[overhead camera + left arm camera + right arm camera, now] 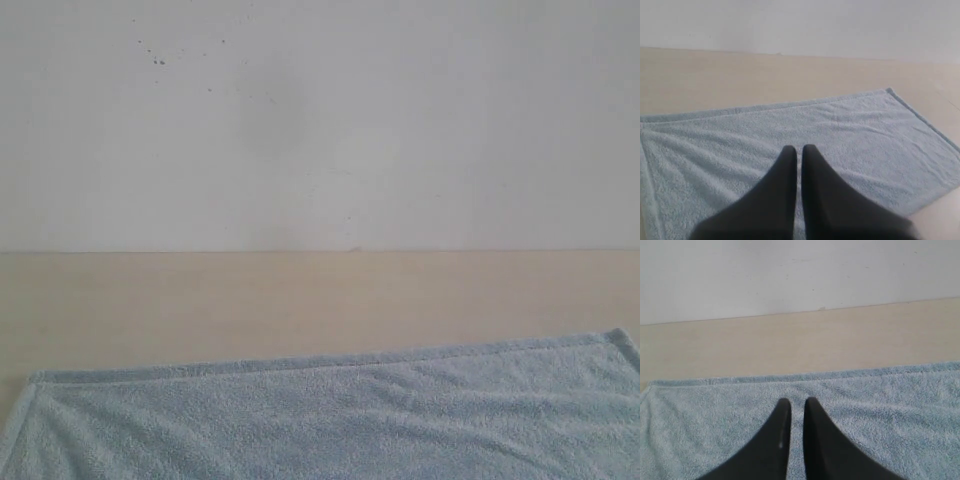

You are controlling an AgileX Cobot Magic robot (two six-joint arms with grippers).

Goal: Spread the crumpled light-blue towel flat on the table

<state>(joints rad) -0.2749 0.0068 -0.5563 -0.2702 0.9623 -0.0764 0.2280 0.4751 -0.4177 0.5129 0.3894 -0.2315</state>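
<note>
Both pressed together: left end effector (799, 148) and right end effector (798, 400) above flat towel (350, 420).

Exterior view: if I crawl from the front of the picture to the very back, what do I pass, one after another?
towel → bare table → white wall with little dark specks.

Light-blue towel (330, 420) spread flat on beige table (300, 300), hemmed edges seemingly straight.

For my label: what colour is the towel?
The towel is pale light blue; left wrist view shows it best.
</note>
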